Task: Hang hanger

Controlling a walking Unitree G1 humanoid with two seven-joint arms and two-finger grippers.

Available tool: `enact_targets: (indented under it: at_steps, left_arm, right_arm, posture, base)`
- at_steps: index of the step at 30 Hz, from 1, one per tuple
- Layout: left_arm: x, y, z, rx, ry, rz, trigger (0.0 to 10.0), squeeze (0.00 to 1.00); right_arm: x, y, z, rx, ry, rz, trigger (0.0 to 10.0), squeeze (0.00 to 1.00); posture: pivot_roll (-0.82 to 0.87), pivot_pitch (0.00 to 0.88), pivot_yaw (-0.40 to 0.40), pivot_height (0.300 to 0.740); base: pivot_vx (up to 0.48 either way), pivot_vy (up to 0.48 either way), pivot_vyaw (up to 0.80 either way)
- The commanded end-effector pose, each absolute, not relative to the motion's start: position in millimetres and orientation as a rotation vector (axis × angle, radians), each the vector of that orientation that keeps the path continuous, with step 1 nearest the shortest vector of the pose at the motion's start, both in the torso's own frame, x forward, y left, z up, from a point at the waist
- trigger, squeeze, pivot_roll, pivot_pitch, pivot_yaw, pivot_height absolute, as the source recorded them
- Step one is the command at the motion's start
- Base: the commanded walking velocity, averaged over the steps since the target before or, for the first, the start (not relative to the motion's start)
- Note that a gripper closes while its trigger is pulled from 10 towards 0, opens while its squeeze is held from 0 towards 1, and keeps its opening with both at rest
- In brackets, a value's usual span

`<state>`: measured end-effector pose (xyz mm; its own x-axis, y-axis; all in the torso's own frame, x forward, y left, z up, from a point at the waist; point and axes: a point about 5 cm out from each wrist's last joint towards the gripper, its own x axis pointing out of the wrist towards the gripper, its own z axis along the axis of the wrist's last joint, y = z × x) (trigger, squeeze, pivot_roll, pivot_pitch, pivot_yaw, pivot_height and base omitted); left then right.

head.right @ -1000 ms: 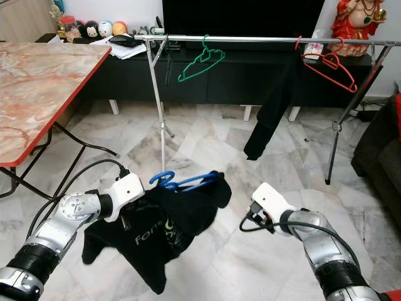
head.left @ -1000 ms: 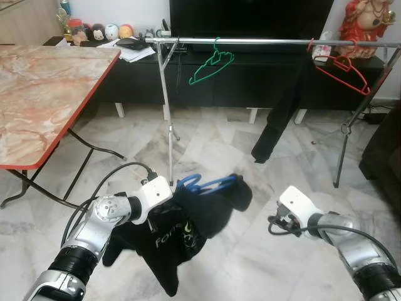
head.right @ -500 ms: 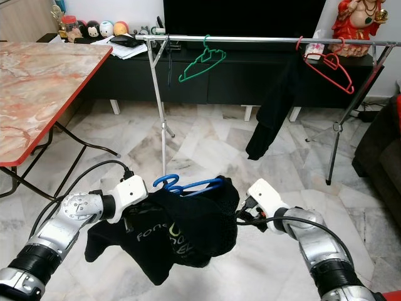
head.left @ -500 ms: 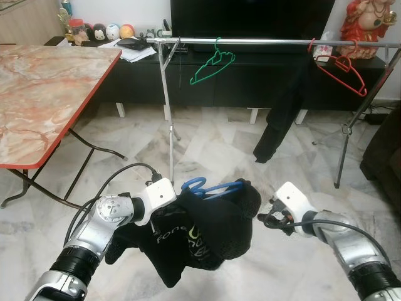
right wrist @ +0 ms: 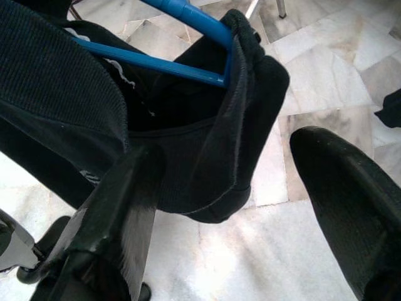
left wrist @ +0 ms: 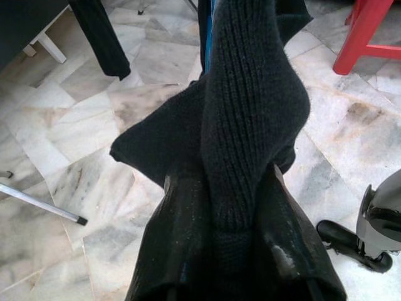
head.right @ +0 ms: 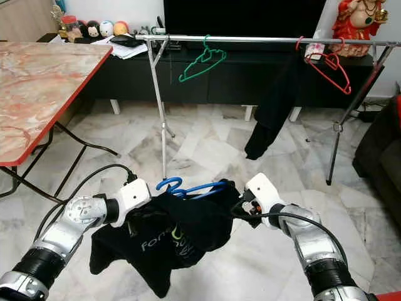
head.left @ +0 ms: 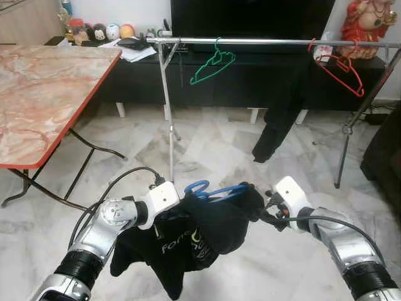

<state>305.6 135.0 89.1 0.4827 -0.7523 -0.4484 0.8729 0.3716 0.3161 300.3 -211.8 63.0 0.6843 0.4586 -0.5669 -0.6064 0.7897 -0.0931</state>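
A black shirt [head.left: 203, 227] with pale lettering hangs low over the floor on a blue hanger [head.left: 210, 190], whose hook curls up at the left. My left gripper [left wrist: 230, 248] is shut on the shirt's knit fabric at the hanger's left end. My right gripper [head.left: 265, 211] is at the shirt's right end. Its fingers [right wrist: 125, 194] are open, with the shirt's edge between them and the tip of the blue hanger [right wrist: 182, 66] beyond the fingertips. Ahead stands a metal clothes rail [head.left: 250, 41].
On the rail hang a green hanger [head.left: 213, 61], a red hanger [head.left: 343, 66] and a black garment [head.left: 279, 119]. A marble-topped table [head.left: 44, 88] stands at the left, a dark TV cabinet [head.left: 250, 84] behind the rail, a dark sofa [head.left: 385, 157] at the right.
My right gripper has moved left from open floor to the shirt's right end. The shirt and hanger have shifted and swung a little in the left gripper.
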Motion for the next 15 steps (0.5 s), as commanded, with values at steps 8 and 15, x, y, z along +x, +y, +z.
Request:
enact_targets:
  at_steps: [8,15]
  left_arm:
    - [306.9,128.0,99.1,0.547,0.193,-1.069,10.0,0.00]
    - [306.0,126.4,99.1,0.542,0.189,-1.075,10.0,0.00]
  right_arm:
    - [304.1,-214.5,52.4,-0.257,0.545,0.508,10.0,0.00]
    - [306.3,-214.4,49.6,-0.215,0.522,0.461,10.0,0.00]
  posture:
    - [-0.08,0.000,-0.060,0.740]
    - [-0.08,0.000,-0.061,0.740]
  base:
    - [0.000,0.000,0.00]
    - [0.000,0.000,0.00]
